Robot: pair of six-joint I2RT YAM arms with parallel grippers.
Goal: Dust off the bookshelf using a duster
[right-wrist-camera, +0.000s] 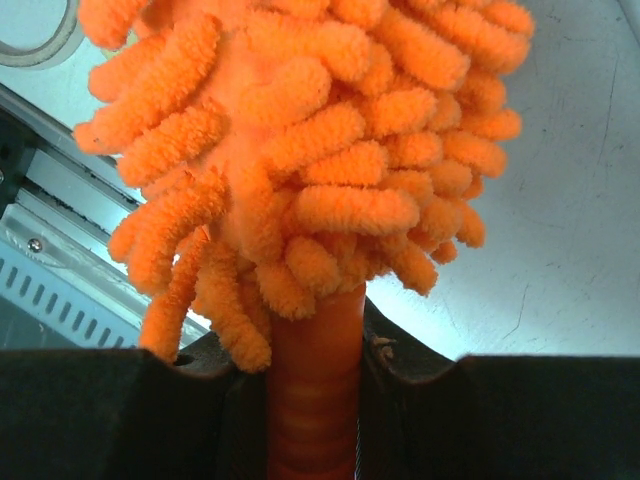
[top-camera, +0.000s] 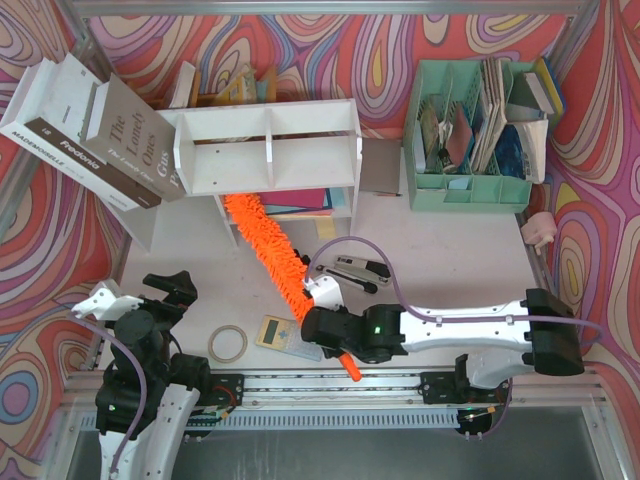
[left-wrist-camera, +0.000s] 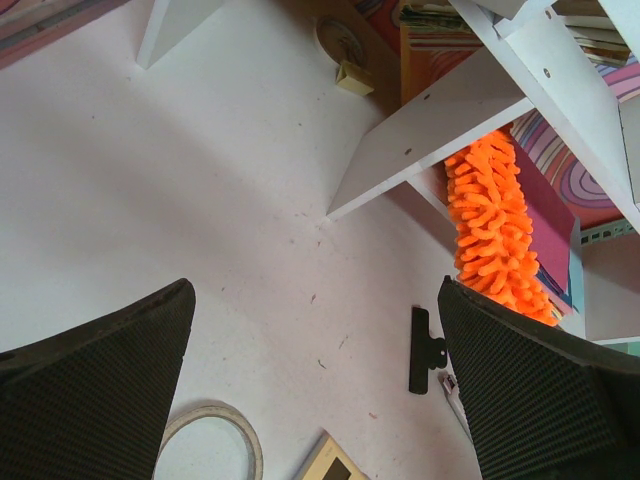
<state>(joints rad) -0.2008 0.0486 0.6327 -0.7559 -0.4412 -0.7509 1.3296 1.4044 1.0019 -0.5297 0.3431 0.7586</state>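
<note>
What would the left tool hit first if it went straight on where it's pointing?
Probably the bookshelf; nothing lies between it and the left tool, though depth is unclear.

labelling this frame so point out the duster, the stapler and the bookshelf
duster (top-camera: pixel 268 252): top view, middle of its fluffy orange head
stapler (top-camera: pixel 360 268): top view, its black and silver body
bookshelf (top-camera: pixel 300 120): top view, bare top board
</note>
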